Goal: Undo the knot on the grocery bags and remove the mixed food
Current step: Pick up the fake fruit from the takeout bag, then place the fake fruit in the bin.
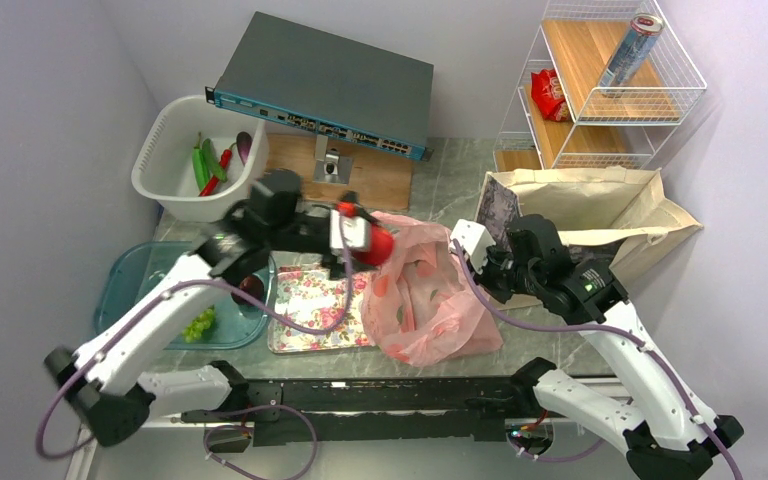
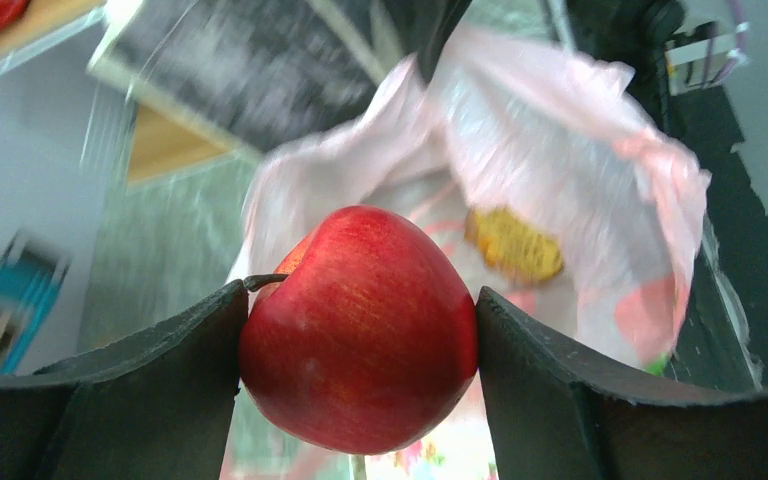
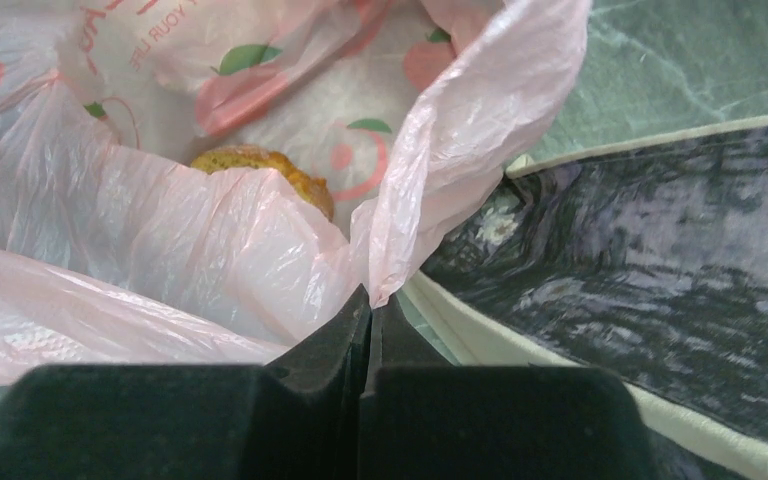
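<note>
From above, the left gripper (image 1: 372,244) hangs over the gap between the floral tray (image 1: 305,318) and the pink bag (image 1: 430,300), clasping the red apple (image 1: 384,250) clear of the bag's open, untied mouth. The right gripper (image 1: 460,262) is at the bag's right rim, just in front of the beige tote (image 1: 610,205). The peppers (image 1: 203,165) lie in the white basket (image 1: 165,175), and the grapes (image 1: 198,324) and a plum (image 1: 251,287) in the teal tub (image 1: 130,275), which is probably where the apple belongs. The left wrist view shows the apple wedged between both fingers at its widest girth, with only the finger edges touching its glossy skin. Behind it the bag gapes, and a bread slice (image 2: 515,245) lies inside. That hold looks shallow. A quick swing or a tilt could let the round fruit squirt out, bounce off the tray and roll off the table. The right wrist view shows the jaws fully closed on a thin fold of pink film, holding the mouth up over the bread. The film is slippery, so a tug could pull it free and the mouth would collapse over the bread. A hard pull could instead drag the whole light bag.
</note>
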Motion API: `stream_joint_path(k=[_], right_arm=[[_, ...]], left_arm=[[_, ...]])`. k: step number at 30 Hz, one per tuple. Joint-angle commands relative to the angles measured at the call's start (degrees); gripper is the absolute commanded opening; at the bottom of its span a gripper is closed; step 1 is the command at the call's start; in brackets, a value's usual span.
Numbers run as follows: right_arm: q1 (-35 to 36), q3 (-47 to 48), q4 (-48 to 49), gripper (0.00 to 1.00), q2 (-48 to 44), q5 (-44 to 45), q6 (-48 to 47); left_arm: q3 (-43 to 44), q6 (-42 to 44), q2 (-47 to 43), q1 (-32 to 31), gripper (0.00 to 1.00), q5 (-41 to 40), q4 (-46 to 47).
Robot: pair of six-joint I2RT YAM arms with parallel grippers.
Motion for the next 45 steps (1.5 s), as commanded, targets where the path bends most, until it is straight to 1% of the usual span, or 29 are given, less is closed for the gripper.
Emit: stream_joint_path(k=[1, 3, 6, 7, 8, 10, 11, 13, 15, 17, 21, 22, 23, 25, 28, 29, 30, 31, 33, 34, 35, 36, 37, 39, 41, 43, 45], right_arm=[[-0.19, 0.72, 6.27, 0.00, 0.93, -2.13, -1.20], [-0.15, 0.16, 7.49, 0.00, 1.34, -2.79, -1.19], [-0.10, -1.47, 10.16, 0.00, 1.51, -3.12, -1.30], [-0.14, -1.96, 11.04, 0.00, 1.43, -3.15, -1.07], [-0.15, -2.37, 11.65, 0.00, 1.42, -3.35, -0.90], [-0.15, -2.74, 12.11, 0.00, 1.49, -4.28, -0.68], [-0.15, -2.74, 11.91, 0.00, 1.68, -4.98, -0.85], [-0.20, -2.45, 11.31, 0.00, 2.30, -6.00, -1.27], [-0.17, -1.81, 10.93, 0.00, 2.83, -5.92, -1.30], [-0.15, -1.34, 10.73, 0.00, 2.83, -5.54, -1.42], [-0.19, -0.18, 9.48, 0.00, 2.74, -4.95, -1.72], [-0.15, 0.07, 9.02, 0.00, 2.58, -4.82, -1.88], [-0.21, 0.37, 8.50, 0.00, 2.35, -4.62, -2.03], [-0.17, 0.67, 7.34, 0.00, 1.52, -4.44, -2.11], [-0.18, 1.43, 5.49, 0.00, 0.23, -4.78, -2.24], [-0.15, 1.43, 5.01, 0.00, -0.24, -4.81, -2.55], [-0.15, 1.22, 4.49, 0.00, -0.75, -4.93, -3.18], [-0.15, 1.08, 4.06, 0.00, -1.26, -5.06, -3.74], [-0.16, 0.66, 3.63, 0.00, -2.18, -4.47, -4.33], [-0.15, 0.50, 3.40, 0.00, -2.55, -4.31, -4.58], [-0.15, 0.35, 3.07, 0.00, -2.80, -4.19, -4.95], [-0.15, 0.20, 2.83, 0.00, -3.13, -4.03, -5.00], [-0.17, 0.17, 2.60, 0.00, -3.29, -3.81, -4.97], [-0.19, 0.32, 2.13, 0.00, -3.53, -3.71, -4.85], [-0.16, 0.55, 1.35, 0.00, -3.81, -3.89, -4.92], [-0.18, 0.72, 1.02, 0.00, -4.37, -3.93, -4.75], [-0.15, 0.80, 0.36, 0.00, -4.89, -4.85, -5.05]], left_arm=[[1.86, -0.76, -9.70, 15.90, 0.20, -0.44, -22.13], [-0.83, 5.11, -14.40, 26.00, 0.21, -2.30, -30.19], [-6.85, 18.45, -20.94, 42.30, 0.22, -5.46, -40.65], [-9.49, 23.04, -22.10, 50.47, 0.22, -6.36, -43.20], [-12.00, 26.91, -22.71, 56.41, 0.22, -7.41, -44.33], [-17.21, 31.40, -22.32, 66.07, 0.23, -9.25, -42.85], [-19.03, 32.75, -21.40, 70.17, 0.24, -9.79, -41.63], [-20.75, 33.04, -18.34, 76.37, 0.26, -9.38, -38.67], [-20.35, 32.74, -14.95, 79.91, 0.34, -8.47, -36.68], [-19.65, 32.28, -12.23, 81.76, 0.43, -8.31, -34.37], [-17.90, 31.59, -9.92, 82.78, 0.81, -7.62, -31.82], [-17.42, 31.28, -9.86, 82.79, 0.97, -7.34, -30.95], [-16.85, 31.05, -10.10, 82.79, 0.99, -6.54, -30.23], [-15.42, 31.86, -10.43, 82.71, 0.99, -3.20, -29.83], [-10.32, 36.97, -11.02, 82.43, 1.00, 7.62, -36.84], [-9.33, 35.54, -11.50, 81.00, 0.99, 9.57, -36.53], [-8.76, 32.75, -12.13, 78.54, 0.99, 9.89, -35.52], [-7.88, 32.61, -12.72, 76.05, 0.99, 10.94, -37.15], [-5.72, 39.01, -14.81, 70.16, 0.99, 16.04, -43.20], [-5.75, 37.64, -16.56, 66.13, 0.99, 18.13, -42.26], [-6.25, 32.99, -18.72, 60.70, 0.99, 18.71, -38.89], [-7.05, 27.80, -20.75, 54.67, 0.97, 18.58, -34.58], [-8.10, 21.09, -22.41, 48.86, 0.90, 17.71, -29.88], [-10.22, 12.20, -24.00, 34.87, 0.74, 13.18, -19.85], [-10.43, 9.72, -21.56, 21.32, 0.65, 8.01, -15.32], [-9.73, 8.04, -16.54, 10.04, 0.60, 3.54, -12.88], [-8.20, 6.43, -9.59, 2.48, 0.55, 1.32, -10.51]])
